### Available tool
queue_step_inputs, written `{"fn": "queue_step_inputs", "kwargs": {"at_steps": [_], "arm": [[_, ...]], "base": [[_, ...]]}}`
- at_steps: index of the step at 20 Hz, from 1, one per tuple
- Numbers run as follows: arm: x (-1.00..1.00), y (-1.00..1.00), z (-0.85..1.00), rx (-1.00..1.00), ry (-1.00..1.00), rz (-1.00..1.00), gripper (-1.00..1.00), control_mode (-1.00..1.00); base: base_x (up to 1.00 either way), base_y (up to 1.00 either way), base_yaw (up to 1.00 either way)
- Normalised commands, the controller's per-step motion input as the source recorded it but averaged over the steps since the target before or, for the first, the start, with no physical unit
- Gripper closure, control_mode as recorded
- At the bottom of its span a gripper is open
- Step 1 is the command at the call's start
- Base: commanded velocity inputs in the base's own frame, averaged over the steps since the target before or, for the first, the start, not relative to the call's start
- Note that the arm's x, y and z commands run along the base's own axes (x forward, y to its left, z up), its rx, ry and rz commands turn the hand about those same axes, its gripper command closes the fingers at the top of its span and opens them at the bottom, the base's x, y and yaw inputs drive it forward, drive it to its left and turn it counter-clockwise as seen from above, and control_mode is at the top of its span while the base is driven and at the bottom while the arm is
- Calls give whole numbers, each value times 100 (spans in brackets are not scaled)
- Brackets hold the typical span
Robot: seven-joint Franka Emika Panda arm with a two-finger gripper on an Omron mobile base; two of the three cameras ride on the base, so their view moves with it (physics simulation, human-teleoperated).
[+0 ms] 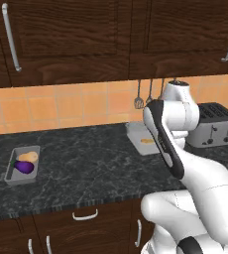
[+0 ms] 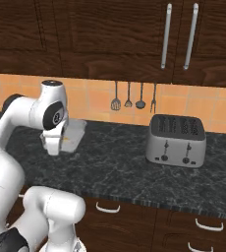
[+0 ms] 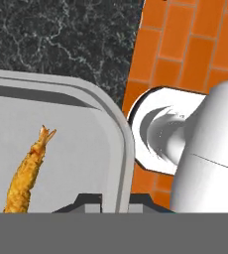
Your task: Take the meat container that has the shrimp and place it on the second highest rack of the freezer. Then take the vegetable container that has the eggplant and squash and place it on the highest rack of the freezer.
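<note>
the end effector (image 3: 115, 201) is closed on the rim of the meat container (image 3: 81, 149), which is held up in the air above the dark worktop (image 1: 86, 158). the shrimp (image 3: 27, 171) lies inside it. the vegetable container (image 1: 22, 168), with eggplant (image 1: 24, 167) and squash (image 1: 28, 157), rests well apart to the left.
</note>
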Motion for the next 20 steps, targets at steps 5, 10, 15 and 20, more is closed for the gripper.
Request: {"fn": "queue_step_inputs", "kwargs": {"at_steps": [5, 10, 15, 20], "arm": [[-97, 0, 44, 0, 0, 0, 100, -100], [-46, -1, 56, 0, 0, 0, 100, -100], [-5, -11, 53, 0, 0, 0, 100, -100], [-13, -16, 33, 0, 0, 0, 100, -100]], "base": [[0, 0, 0], [0, 0, 0], [0, 0, 0], [0, 0, 0]]}}
